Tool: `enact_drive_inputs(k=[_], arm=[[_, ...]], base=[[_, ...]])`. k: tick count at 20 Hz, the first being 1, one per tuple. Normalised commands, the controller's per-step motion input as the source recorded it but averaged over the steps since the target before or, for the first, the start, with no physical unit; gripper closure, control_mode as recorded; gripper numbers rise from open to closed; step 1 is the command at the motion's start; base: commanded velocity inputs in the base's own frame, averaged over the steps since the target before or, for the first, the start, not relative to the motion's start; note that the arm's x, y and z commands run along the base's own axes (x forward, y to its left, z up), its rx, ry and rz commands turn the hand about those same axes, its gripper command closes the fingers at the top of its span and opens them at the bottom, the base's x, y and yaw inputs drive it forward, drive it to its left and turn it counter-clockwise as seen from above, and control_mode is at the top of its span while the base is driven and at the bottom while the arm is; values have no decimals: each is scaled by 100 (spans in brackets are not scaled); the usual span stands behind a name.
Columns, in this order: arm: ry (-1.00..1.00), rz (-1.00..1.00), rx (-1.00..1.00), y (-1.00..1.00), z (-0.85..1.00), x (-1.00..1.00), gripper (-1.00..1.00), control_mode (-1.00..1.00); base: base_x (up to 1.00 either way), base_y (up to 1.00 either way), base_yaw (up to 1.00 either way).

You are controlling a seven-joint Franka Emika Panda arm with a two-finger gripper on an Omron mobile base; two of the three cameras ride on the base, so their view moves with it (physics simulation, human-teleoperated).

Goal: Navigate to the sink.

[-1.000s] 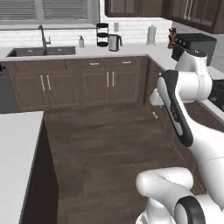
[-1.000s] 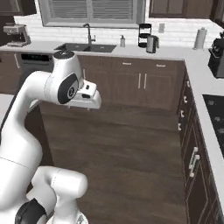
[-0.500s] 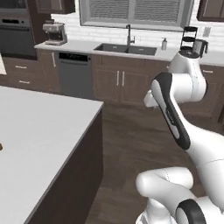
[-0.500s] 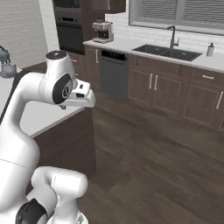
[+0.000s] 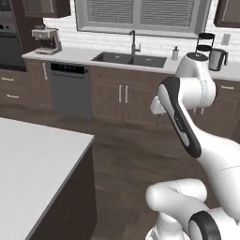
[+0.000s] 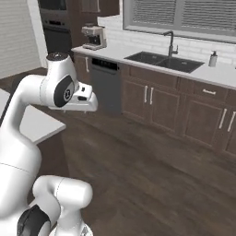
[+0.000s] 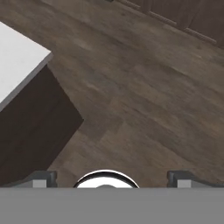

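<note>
The dark grey double-basin sink (image 5: 129, 59) is set in the light counter under the window, straight ahead across the wooden floor, with its slim dark faucet (image 5: 134, 43) behind it. From the right base view the sink (image 6: 164, 61) and faucet (image 6: 171, 42) lie to the upper right. My arm is folded in front of the base and the hand points down at the floor. In the hand view my gripper (image 7: 111, 178) is open, its fingertips (image 7: 42, 178) wide apart, nothing between them.
A grey dishwasher (image 5: 70, 90) stands left of the sink cabinets, with a coffee machine (image 5: 47, 40) above it. A soap bottle (image 5: 175, 53) and kettle (image 5: 218, 59) stand right of the sink. The white island (image 5: 33, 159) is close on my left, its corner (image 7: 19, 72) below the hand.
The whole picture has shifted, so the base has moved: the sink run has slid from the upper right toward the middle and grown larger. The arm holds the same folded pose.
</note>
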Motion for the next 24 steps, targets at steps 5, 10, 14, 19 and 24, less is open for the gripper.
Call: enact_drive_inputs(k=[5,10,14,19,24], arm=[[0,0,0,0,0,0,-100,100],[0,0,0,0,0,0,-100,100],[0,0,0,0,0,0,-100,100],[0,0,0,0,0,0,-100,100],[0,0,0,0,0,0,-100,100]], base=[[100,-49,1],[100,-21,0],[100,-7,0],[100,0,0],[100,22,-6]])
